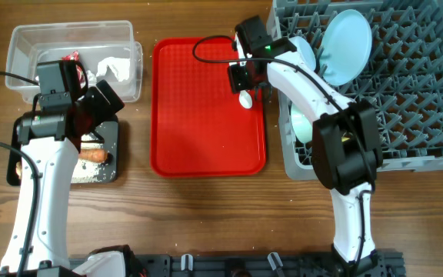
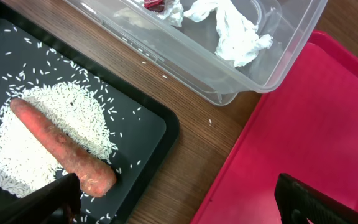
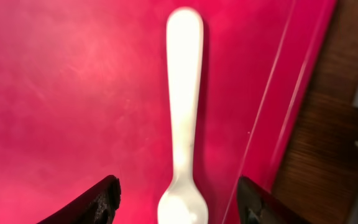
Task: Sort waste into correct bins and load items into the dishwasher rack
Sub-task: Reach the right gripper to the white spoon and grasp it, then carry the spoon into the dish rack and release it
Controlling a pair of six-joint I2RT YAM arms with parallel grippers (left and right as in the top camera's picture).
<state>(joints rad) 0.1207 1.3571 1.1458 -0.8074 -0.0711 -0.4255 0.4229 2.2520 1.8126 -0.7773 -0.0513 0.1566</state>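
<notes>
A white plastic spoon [image 1: 245, 98] lies on the red serving tray [image 1: 206, 131] near its right edge. My right gripper [image 1: 244, 79] hovers open just over the spoon. In the right wrist view the spoon [image 3: 184, 112] lies between the open fingers [image 3: 179, 208]. My left gripper [image 1: 102, 104] is open and empty, between the black tray [image 1: 112, 165] and the clear tub [image 1: 21, 38]. The tray holds an orange carrot [image 2: 61, 149] on loose white rice [image 2: 17, 155]. The tub holds crumpled white tissue [image 2: 235, 31] and a red wrapper [image 2: 154, 5]. The yellow cup and brown lump are only partly visible.
The grey dishwasher rack [image 1: 414, 100] fills the right side. It holds a pale blue plate [image 1: 346, 45] and two pale bowls [image 1: 304, 54] [image 1: 301, 123] along its left part. Its left wall stands close beside the red tray's right edge.
</notes>
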